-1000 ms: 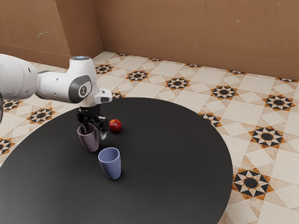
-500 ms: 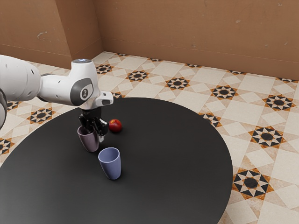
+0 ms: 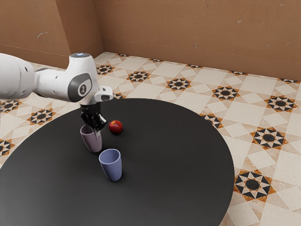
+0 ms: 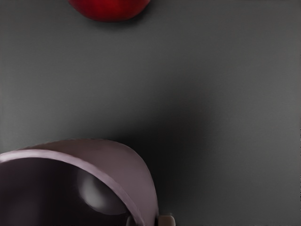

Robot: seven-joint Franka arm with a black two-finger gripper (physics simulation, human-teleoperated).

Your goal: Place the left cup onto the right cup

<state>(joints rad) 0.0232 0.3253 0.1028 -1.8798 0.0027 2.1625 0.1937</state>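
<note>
Black table (image 3: 178, 155) below, hand (image 3: 96, 132) pinches rim of glossy mauve tapered cup (image 3: 91, 142)

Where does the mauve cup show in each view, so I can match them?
Exterior view: mauve cup in the gripper, over the black table, near the apple and the blue cup.
Wrist view: the cup just under the hand, apple beyond it.
Shared landmark: the apple.

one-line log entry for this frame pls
claw: shut on mauve cup rim | blue cup: upright, free | apple: untouched | stack: not yet done
</note>
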